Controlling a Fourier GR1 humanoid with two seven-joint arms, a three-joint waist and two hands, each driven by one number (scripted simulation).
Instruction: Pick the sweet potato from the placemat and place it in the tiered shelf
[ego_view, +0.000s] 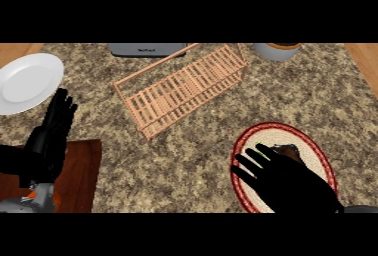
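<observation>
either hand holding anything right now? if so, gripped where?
Nothing held. Right hand hovers open over the placemat, partly hiding the sweet potato; its fingers aren't curled round it. Left hand rests open at the left.

Shelf (183, 86) behind placemat (319, 150); plate (26, 82) left.

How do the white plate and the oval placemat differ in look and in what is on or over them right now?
The white plate is plain and round, at the counter's far left; the placemat is oval, woven tan with a red border, at the near right. The plate shows bare, while the placemat carries the sweet potato and is partly covered by the open right hand. Both lie flat on the speckled counter.
</observation>
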